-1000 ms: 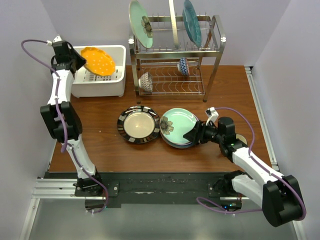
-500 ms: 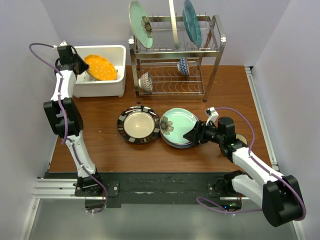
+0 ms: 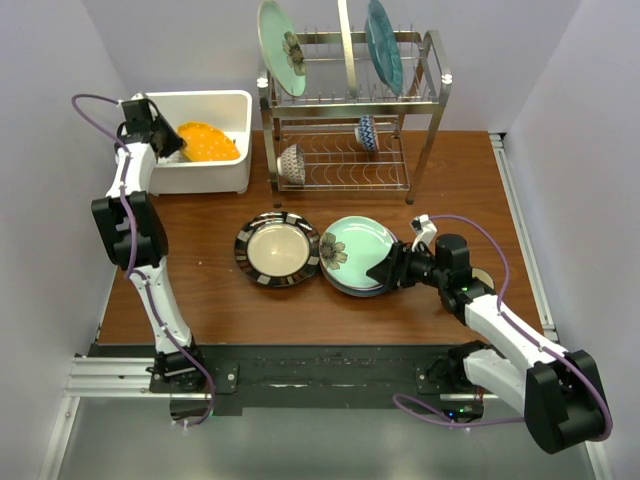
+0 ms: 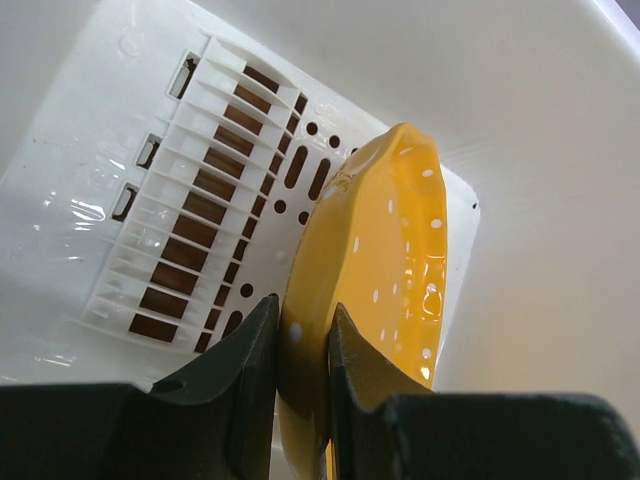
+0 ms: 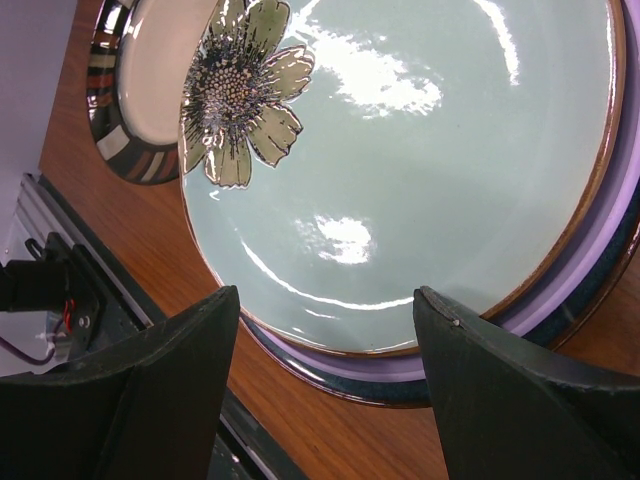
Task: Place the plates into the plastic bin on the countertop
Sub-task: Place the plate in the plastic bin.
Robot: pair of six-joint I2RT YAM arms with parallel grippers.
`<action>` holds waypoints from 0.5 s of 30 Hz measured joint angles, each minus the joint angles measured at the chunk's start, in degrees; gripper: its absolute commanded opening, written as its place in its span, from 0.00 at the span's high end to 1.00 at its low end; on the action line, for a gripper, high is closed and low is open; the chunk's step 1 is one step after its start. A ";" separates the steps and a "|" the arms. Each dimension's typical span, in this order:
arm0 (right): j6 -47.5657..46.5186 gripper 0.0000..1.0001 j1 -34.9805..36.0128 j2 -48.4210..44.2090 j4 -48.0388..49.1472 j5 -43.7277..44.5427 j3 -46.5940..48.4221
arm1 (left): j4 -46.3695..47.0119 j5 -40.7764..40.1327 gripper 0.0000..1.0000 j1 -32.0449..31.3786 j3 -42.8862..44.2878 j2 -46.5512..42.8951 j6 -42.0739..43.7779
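Observation:
The orange dotted plate [image 3: 207, 141] hangs tilted inside the white plastic bin [image 3: 200, 181] at the back left, its far edge low over the slotted floor [image 4: 200, 200]. My left gripper [image 3: 172, 143] is shut on the rim of this plate [image 4: 385, 260], one finger on each face [image 4: 300, 312]. A black-striped plate [image 3: 277, 249] lies flat mid-table. Beside it is a stack: a pale green flower plate [image 3: 360, 248] on a lavender plate [image 5: 600, 250] and a dark blue one. My right gripper [image 3: 385, 270] stands open at the stack's near edge [image 5: 327, 292], holding nothing.
A steel wire dish rack [image 3: 350, 150] stands behind the plates. Its top tier holds an upright pale green flower plate [image 3: 282, 35] and a teal plate [image 3: 384, 45]. Two small patterned bowls [image 3: 292, 163] sit on the lower tier. Walls close in on both sides.
My left gripper has carried the orange plate down into the bin, and the plate now sits lower and flatter. The right arm has not moved.

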 measured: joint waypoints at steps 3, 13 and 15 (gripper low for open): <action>-0.17 0.26 0.00 0.33 0.02 0.00 0.00 | 0.00 0.68 0.63 0.00 0.00 0.00 -0.04; -0.35 0.26 0.00 0.98 0.11 -0.02 0.20 | 0.26 1.81 0.37 0.02 0.44 0.00 1.92; -0.35 0.26 0.00 1.38 0.39 -0.04 0.33 | 0.09 1.38 0.35 0.02 0.50 0.00 2.69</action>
